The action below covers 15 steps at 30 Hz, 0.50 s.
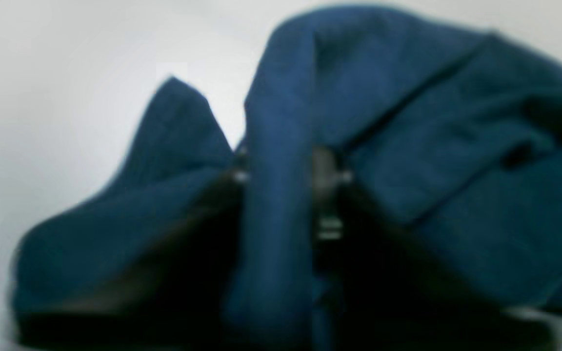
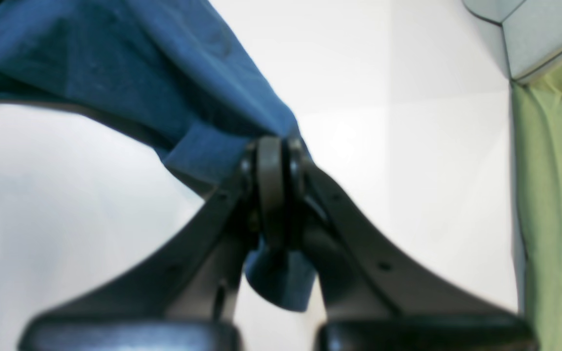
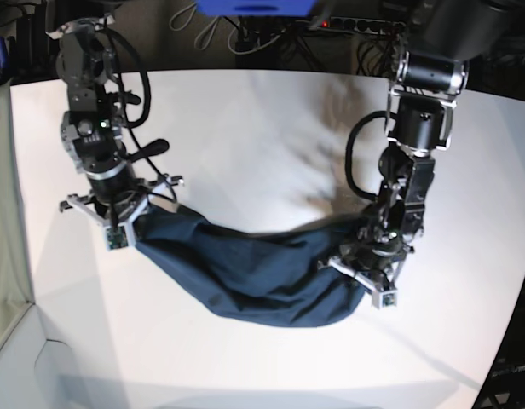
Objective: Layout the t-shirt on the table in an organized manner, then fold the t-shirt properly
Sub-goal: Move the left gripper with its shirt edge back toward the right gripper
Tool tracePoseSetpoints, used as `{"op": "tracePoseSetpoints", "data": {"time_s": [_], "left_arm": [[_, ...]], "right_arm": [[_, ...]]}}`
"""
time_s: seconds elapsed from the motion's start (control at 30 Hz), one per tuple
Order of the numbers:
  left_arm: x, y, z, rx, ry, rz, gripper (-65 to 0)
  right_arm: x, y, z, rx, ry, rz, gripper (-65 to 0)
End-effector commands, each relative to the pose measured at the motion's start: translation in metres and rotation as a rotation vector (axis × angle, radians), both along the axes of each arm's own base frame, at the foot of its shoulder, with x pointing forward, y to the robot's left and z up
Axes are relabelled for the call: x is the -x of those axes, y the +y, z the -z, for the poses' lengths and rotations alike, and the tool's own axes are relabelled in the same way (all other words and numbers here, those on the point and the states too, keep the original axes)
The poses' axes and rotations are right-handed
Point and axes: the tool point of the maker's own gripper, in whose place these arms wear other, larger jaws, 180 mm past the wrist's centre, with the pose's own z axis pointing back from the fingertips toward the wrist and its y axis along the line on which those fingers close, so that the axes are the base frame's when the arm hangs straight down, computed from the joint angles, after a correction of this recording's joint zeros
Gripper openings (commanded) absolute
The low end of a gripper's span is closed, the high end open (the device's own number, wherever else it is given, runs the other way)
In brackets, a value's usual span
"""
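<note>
Both grippers — left [image 3: 371,271] and right [image 3: 129,215] — pinch the shirt [image 3: 254,273], which sags between them over the bench [image 3: 245,128].

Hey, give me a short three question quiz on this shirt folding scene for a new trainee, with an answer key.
1. True or false: the dark navy-blue cotton t-shirt lies flat and neatly spread on the matte white table.
2. Which holds the shirt? A) only the left end effector B) only the right end effector C) both
3. Fill in: between the two grips the cloth hangs in a sagging ____.

Key
1. False: it is bunched and strung between the arms.
2. C: the right wrist view shows the jaws shut on a blue fold; the left wrist view, though blurred, shows cloth pinched between the fingers.
3. Curve.
</note>
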Motion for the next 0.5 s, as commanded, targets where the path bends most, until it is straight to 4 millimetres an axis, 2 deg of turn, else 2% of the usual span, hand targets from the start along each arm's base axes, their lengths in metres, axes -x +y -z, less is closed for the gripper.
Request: {"op": "tracePoseSetpoints", "data": {"time_s": [0.0,0.07,0.13,0.2,0.33,0.43,0.47], "left_arm": [[-0.009,0.001,-0.016,0.005,-0.051,-0.004,-65.0],[0.000,-0.001,-0.021,0.005,-0.079,0.006,-61.7],[0.011,-0.008,-0.033,0.005,-0.129,0.027,-64.1],[0.021,-0.015,-0.063,0.009,-0.219,0.054,-65.0],[0.053,-0.035,-0.122,0.005,-0.380,0.138,-64.6],[0.087,-0.053,-0.149,-0.055,-0.462,0.236,-64.7],[0.099,-0.061,-0.153,-0.074,-0.476,0.269,-64.7]], "right_arm": [[-0.007,0.000,-0.016,0.002,-0.060,-0.005,-65.0],[-0.007,0.000,-0.016,0.002,-0.060,-0.005,-65.0],[-0.007,0.000,-0.016,0.002,-0.060,-0.005,-65.0],[-0.008,0.000,-0.017,0.002,-0.063,-0.006,-65.0],[-0.008,-0.001,-0.014,0.003,-0.059,-0.004,-65.0],[-0.009,-0.003,-0.011,0.007,-0.050,-0.002,-65.0],[-0.010,-0.003,-0.010,0.008,-0.050,-0.001,-65.0]]}}
